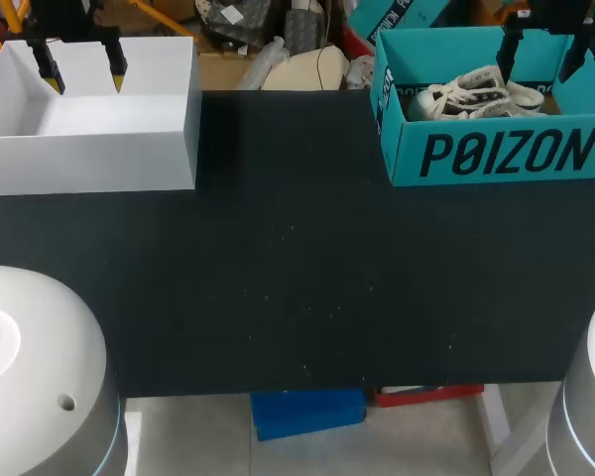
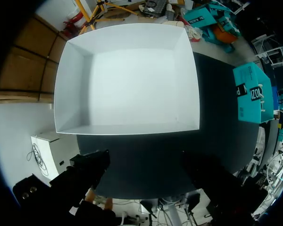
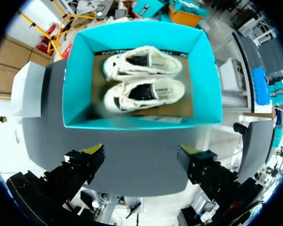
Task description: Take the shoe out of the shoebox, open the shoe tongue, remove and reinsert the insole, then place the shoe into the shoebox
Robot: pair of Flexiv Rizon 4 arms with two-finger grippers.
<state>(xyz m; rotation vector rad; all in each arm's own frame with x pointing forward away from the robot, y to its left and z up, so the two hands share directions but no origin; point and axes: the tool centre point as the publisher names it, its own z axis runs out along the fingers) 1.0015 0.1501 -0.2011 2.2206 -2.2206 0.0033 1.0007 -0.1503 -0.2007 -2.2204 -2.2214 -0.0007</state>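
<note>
Shoes in the box, both arms parked high - nothing gripped.

Teal shoebox (image 1: 496,149) sits at about 1 o'clock on the black table (image 1: 297,278), with the white shoes (image 3: 146,93) lying side by side on its cardboard floor, openings up. Their long axes run 9-to-3 across the table: toes toward 9 o'clock, the side of the white box (image 1: 89,149), heels toward 3 o'clock. Right gripper (image 3: 141,153) hangs above the shoebox, pointing straight down, fingers spread wide and touching nothing. Left gripper (image 1: 86,77) hangs the same way above the white box at about 11 o'clock - fingers parted, nothing between them. The two boxes stand well apart.
</note>
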